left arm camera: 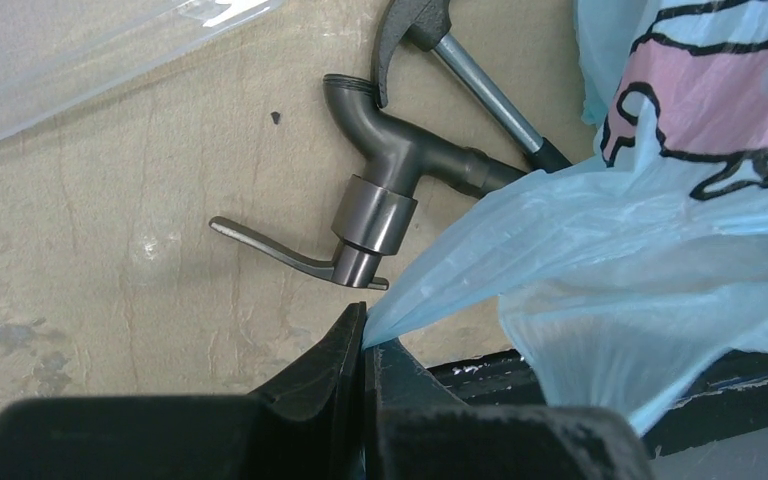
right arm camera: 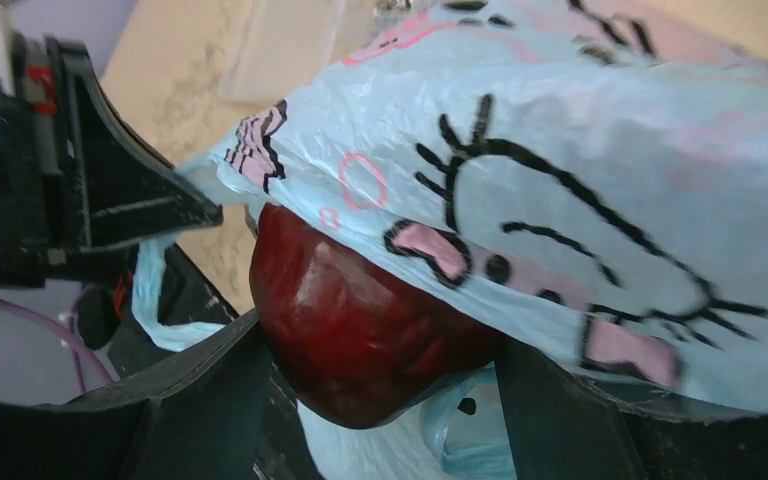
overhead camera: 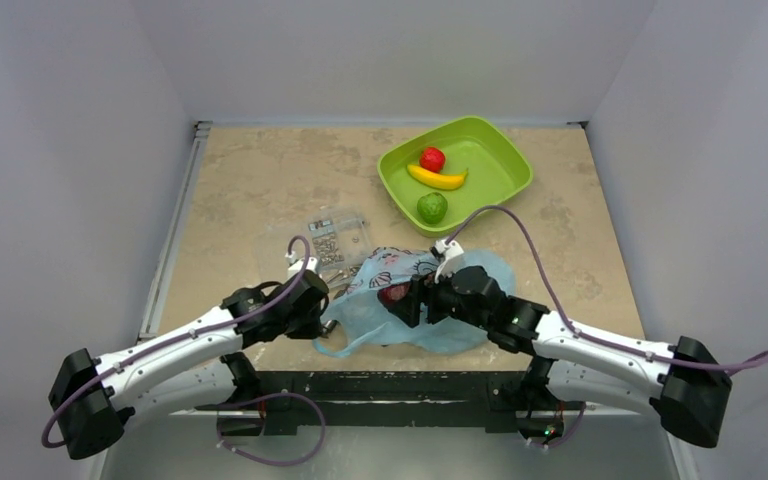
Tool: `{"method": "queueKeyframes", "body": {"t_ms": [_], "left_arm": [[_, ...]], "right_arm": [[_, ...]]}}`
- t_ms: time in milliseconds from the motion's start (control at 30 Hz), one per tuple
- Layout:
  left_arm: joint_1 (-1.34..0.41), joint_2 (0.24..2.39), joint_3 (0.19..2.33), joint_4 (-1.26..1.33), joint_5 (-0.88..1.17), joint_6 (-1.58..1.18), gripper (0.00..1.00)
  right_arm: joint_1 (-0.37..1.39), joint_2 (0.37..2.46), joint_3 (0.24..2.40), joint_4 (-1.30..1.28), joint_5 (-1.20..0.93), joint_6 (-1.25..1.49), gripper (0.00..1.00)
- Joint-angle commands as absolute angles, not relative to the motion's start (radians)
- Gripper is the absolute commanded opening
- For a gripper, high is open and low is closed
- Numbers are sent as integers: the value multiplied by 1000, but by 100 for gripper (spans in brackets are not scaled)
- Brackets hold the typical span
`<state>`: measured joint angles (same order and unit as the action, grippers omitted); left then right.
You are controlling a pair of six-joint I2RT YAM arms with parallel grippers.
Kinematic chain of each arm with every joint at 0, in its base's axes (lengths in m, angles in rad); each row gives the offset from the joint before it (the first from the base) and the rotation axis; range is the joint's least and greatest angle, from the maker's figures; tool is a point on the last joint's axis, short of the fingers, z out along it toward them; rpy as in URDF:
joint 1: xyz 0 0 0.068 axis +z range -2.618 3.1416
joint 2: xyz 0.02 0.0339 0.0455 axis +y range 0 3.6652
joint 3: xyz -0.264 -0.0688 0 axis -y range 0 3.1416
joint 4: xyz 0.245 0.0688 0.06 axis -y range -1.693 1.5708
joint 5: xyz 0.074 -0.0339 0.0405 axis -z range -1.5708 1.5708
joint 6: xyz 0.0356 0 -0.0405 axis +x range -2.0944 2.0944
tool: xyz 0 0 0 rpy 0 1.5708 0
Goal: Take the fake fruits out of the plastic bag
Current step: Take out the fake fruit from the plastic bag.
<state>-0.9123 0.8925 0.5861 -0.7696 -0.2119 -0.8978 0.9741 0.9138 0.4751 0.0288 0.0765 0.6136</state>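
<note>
The light-blue plastic bag (overhead camera: 390, 265) with cartoon print lies at the table's near edge between my two arms. My left gripper (left arm camera: 364, 335) is shut on a pinched fold of the plastic bag (left arm camera: 610, 250) at its left side. At the bag's mouth my right gripper (right arm camera: 378, 345) is closed around a glossy dark red fruit (right arm camera: 360, 320), which sits between both fingers, half under the plastic bag (right arm camera: 560, 180). From above, the dark red fruit (overhead camera: 394, 294) shows at the right gripper (overhead camera: 407, 300). A red fruit (overhead camera: 432, 159), a yellow banana (overhead camera: 437, 178) and a green fruit (overhead camera: 432, 207) lie in the green tray (overhead camera: 500, 170).
A clear flat box of screws (overhead camera: 325, 240) lies just behind the blue bag. A dark metal tap (left arm camera: 390, 170) and a hammer (left arm camera: 480, 90) lie on the table beside the left gripper (overhead camera: 325, 310). The table's near edge runs right below both grippers.
</note>
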Motion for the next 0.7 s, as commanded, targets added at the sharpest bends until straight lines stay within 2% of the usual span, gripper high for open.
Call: {"method": "queueKeyframes", "body": {"t_ms": [0,100,267,467,667], "left_arm": [[-917,928,608,-711,-175,-881,0],[-917,946,613,-690,-152,-882,0],[-919,946,618,-691,-141,-884,0],[-919,941,619,-691,-146,-882,0],[-918,948,623,-690,-140,-877,0]], "right_arm": [[974,1019,447,128,-17,572,64],[974,1077,481,76,89,529,77],[975,1075,568,-67,145,480,99],[993,1023,657,-251,185,480,99],[1020,958,687,-285,168,486,99]]}}
